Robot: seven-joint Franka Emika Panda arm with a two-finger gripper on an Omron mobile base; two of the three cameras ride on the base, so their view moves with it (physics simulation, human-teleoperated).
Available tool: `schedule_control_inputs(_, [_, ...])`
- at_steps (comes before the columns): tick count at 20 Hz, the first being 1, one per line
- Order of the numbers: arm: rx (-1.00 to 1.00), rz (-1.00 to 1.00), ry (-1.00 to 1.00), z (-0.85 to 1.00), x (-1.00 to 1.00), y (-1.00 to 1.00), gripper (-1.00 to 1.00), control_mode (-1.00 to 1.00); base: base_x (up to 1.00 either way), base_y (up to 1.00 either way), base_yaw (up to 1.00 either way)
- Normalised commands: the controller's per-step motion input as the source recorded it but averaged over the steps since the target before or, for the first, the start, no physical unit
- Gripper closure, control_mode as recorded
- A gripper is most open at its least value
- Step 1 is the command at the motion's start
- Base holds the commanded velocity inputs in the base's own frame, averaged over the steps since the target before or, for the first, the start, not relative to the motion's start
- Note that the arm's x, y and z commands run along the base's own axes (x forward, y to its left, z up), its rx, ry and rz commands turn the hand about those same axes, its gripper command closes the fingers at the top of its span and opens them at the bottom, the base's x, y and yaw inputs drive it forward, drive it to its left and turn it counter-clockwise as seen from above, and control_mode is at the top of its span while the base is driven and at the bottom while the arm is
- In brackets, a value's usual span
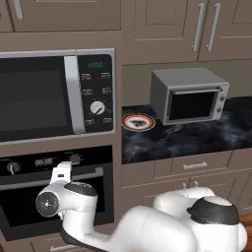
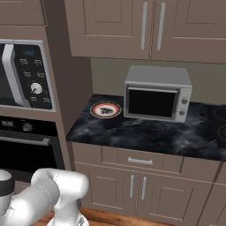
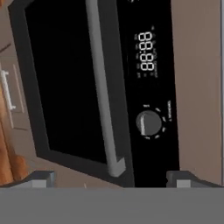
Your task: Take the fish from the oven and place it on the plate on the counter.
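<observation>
The oven is built in below the microwave, and its dark glass door is shut. The fish is on the plate. My gripper is open and holds nothing; it sits just in front of one end of the oven's silver bar handle, near a knob and the digital display. From the left base view the hand hovers at the right end of the handle. The plate, with its orange-red rim, lies on the black counter.
A big silver-and-black microwave sits above the oven. A grey toaster oven stands on the counter right of the plate. Taupe drawers and cabinet doors run beneath the counter.
</observation>
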Motion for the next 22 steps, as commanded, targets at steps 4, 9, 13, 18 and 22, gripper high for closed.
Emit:
schedule_control_inputs(4, [-0.11, 0.15, -0.05, -0.52, 0.0, 0.4, -1.0, -1.0, 0.0, 0.0, 0.0])
schedule_control_inputs(9, [-0.14, 0.1, -0.15, -0.12, 0.0, 0.38, -1.0, -1.0, 0.0, 0.0, 0.0])
schedule_control_inputs(13, [-0.14, 0.04, -0.14, -0.08, 0.0, 0.36, -1.0, -1.0, 0.0, 0.0, 0.0])
schedule_control_inputs(18, [-0.07, 0.0, -0.05, -0.31, 0.2, 0.13, -1.0, -1.0, 0.0, 0.0, 0.0])
schedule_control_inputs(22, [0.0, 0.0, 0.0, -0.29, 0.55, 0.01, -1.0, -1.0, 0.0, 0.0, 0.0])
